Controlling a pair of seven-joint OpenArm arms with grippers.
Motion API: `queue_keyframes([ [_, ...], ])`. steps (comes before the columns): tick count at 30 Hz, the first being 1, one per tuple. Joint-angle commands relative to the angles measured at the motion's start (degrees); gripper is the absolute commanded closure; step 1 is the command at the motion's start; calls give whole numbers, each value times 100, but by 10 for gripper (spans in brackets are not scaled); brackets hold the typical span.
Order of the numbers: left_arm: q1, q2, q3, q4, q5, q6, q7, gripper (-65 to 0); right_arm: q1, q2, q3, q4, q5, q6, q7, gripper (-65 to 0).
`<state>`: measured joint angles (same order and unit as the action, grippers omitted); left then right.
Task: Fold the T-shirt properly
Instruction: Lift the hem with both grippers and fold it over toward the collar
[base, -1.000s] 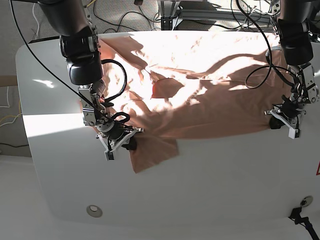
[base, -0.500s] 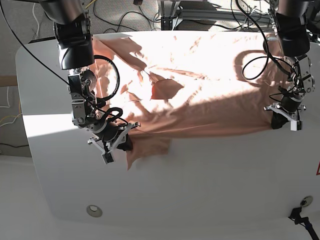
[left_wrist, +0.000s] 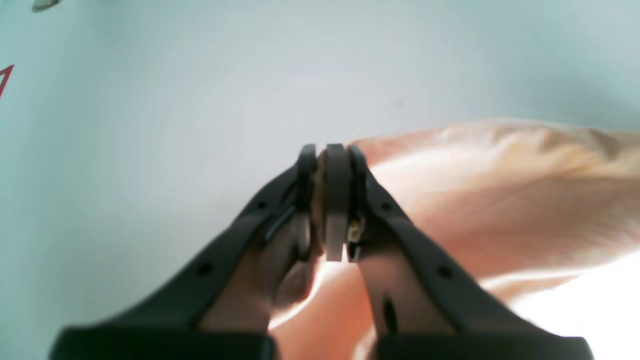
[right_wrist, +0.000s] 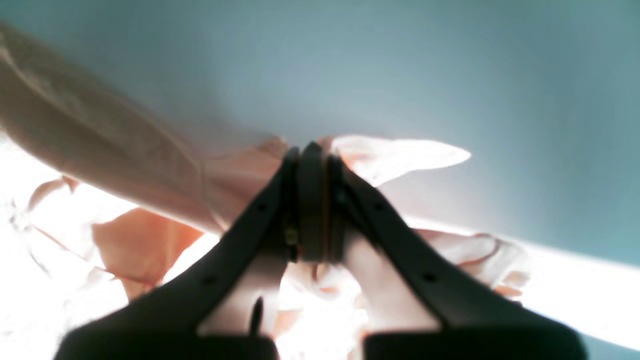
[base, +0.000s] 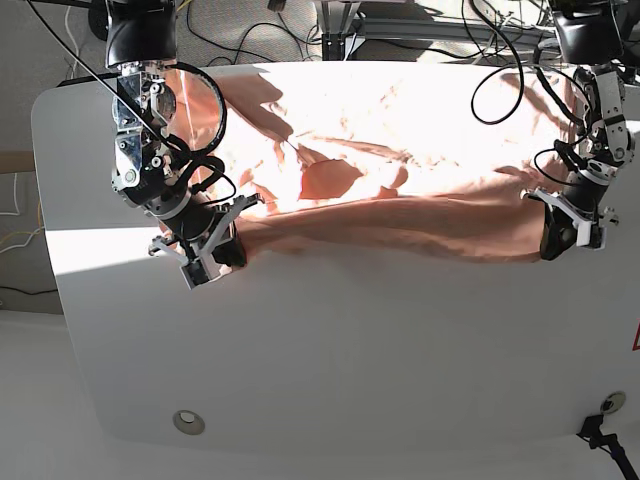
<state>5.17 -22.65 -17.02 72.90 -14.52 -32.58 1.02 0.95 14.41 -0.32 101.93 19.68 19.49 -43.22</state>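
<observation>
The T-shirt (base: 400, 160) lies spread on the far half of the white table (base: 350, 380), with strong sunlight over it; its near edge is raised from the table and stretched as a straight band between the two arms. The right pincer (base: 215, 255), on the left side of the base view, is closed tight on one corner of this edge; in the right wrist view the cloth (right_wrist: 150, 165) bunches around the closed tips (right_wrist: 311, 160). The left pincer (base: 562, 238), on the other side, is also closed, and the pink cloth (left_wrist: 500, 190) comes out from between its tips (left_wrist: 332, 155), so it holds the other corner.

I judge that the step in hand is the first fold: the near edge is taken up and must be carried over the shirt toward the far side. The next move calls for both arms to go at equal height and speed, so that the edge stays tight and lands parallel to the far edge; a slack middle would make new wrinkles.

Around the table there are cables (base: 400, 25) and a frame at the far side, and a round metal fitting (base: 188, 422) near the front; the arms' own cables (base: 205, 110) hang over the cloth and could catch on it.
</observation>
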Motion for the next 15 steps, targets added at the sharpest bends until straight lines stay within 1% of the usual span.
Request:
queue_keyframes([
  [1,94,-95,-43,362,-90,1,-141,0,-64,66,115,352,41,-28,72,0],
  [6,815,-77,-43,863,-99,1,-141,0,-618,75,142,853,41,-28,72,0],
  [9,1193,-77,-43,1030,-99,1,-141,0,-926,154,142,1003,58,-28,72,0],
  [12,1545,-77,-52,1189,-99,1,-141,0,-1190,154,142,1047,67,-28,72,0],
  [15,1835,-77,-272,1321,-99,-8,-141,0,-1436,154,142,1134,49,-28,72,0],
])
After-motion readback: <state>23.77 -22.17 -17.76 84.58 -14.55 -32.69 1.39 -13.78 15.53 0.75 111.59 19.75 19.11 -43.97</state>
